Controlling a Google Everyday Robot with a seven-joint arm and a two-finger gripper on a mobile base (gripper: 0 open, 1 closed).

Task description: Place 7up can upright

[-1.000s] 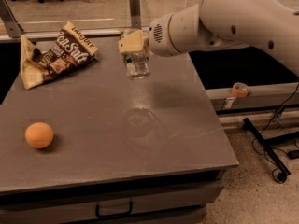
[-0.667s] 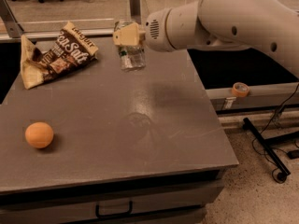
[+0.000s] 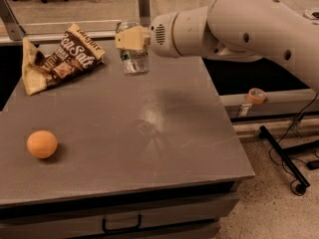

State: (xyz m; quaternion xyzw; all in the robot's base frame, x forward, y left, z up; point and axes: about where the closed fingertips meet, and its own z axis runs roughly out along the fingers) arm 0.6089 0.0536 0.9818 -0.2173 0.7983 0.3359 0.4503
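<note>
The gripper (image 3: 132,38) is hanging over the far part of the grey surface (image 3: 164,133), near its back edge and a little left of centre. The white arm (image 3: 249,24) behind it is filling the upper right of the view. The jaws are standing closed on the upper part of the 7up can (image 3: 134,61), their pale yellowish pads clamping it from either side, so the can's top is mostly hiding behind them. The can is hanging upright below the gripper, silvery with faint green marks on its side. Its base is hovering well clear of the surface.

To the left of the can, a crumpled brown chip bag (image 3: 60,59) is lying on the far left of the surface, near the can but apart from it. An orange (image 3: 42,144) is resting well apart from both, toward the near left edge. A dark drawer handle (image 3: 122,225) is showing on the front below the surface. Off to the right, past the edge, a roll of tape (image 3: 256,95) is sitting on a low ledge.
</note>
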